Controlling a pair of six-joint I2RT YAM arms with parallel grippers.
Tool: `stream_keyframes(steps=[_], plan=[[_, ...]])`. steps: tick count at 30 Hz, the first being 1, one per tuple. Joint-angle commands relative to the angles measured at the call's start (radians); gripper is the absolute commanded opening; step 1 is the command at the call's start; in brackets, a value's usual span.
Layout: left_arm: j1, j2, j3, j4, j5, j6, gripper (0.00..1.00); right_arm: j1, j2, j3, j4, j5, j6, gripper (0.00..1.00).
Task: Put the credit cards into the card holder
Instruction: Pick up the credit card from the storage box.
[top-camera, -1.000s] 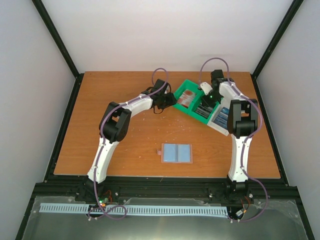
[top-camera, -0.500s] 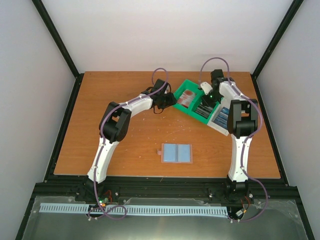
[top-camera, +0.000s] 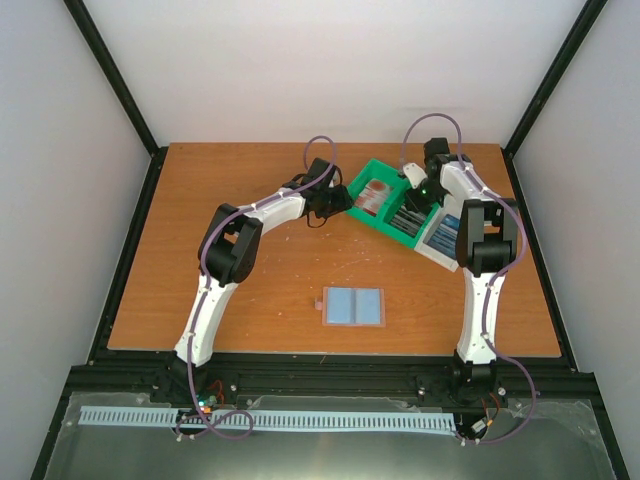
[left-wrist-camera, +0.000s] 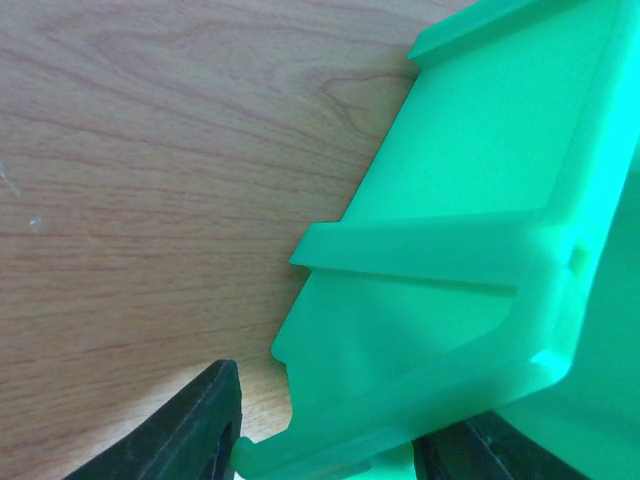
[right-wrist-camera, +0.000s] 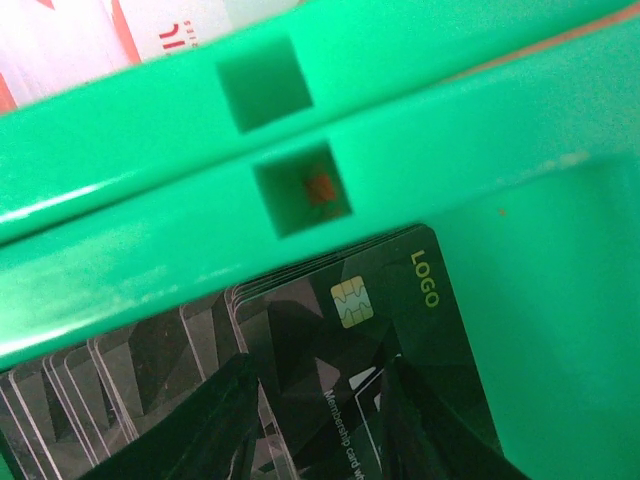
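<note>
The card holder (top-camera: 355, 306) lies open and flat on the table, tan-pink rim, grey-blue inside. The credit cards stand in a green tray (top-camera: 372, 168): red-and-white ones (top-camera: 375, 194) and dark ones (top-camera: 405, 218), with blue ones (top-camera: 441, 236) in the white section beside it. My left gripper (top-camera: 342, 203) is at the tray's left corner. In the left wrist view that green corner (left-wrist-camera: 470, 210) fills the left gripper (left-wrist-camera: 330, 462) from finger to finger. My right gripper (right-wrist-camera: 320, 450) reaches into the dark cards' compartment, a finger either side of the front dark card (right-wrist-camera: 390, 310). Its fingertips show in the lower part of the frame.
The tray's green divider wall (right-wrist-camera: 450, 140) runs just above the dark stack, with red-and-white cards (right-wrist-camera: 150, 30) behind it. A white section (top-camera: 428, 252) adjoins the tray's near right end. Bare wooden tabletop (left-wrist-camera: 150, 150) lies left of the tray.
The right wrist has hardly moved over the tray. The left arm, the tray and the card holder have not moved.
</note>
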Motion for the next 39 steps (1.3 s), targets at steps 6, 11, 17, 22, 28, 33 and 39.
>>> stream_keyframes(steps=[6,11,17,22,28,33,39], plan=[[0.02,0.048,-0.041,-0.171,-0.032,0.039,0.46,-0.05,-0.022,0.028,0.027,0.121,0.057,0.23],[0.021,0.048,-0.041,-0.171,-0.032,0.041,0.46,-0.051,-0.035,0.028,0.045,0.143,0.071,0.2],[0.02,0.049,-0.041,-0.171,-0.029,0.041,0.46,-0.052,-0.044,0.03,0.048,0.166,0.074,0.21],[0.02,0.049,-0.041,-0.171,-0.03,0.041,0.46,-0.052,-0.047,0.028,0.065,0.192,0.081,0.23],[0.021,0.051,-0.044,-0.171,-0.028,0.041,0.46,-0.053,-0.053,0.019,0.089,0.217,0.081,0.22],[0.02,0.053,-0.044,-0.17,-0.027,0.039,0.46,-0.053,-0.066,-0.012,0.127,0.22,0.061,0.17],[0.02,0.056,-0.042,-0.167,-0.022,0.039,0.46,-0.052,-0.079,-0.05,0.16,0.22,0.036,0.18]])
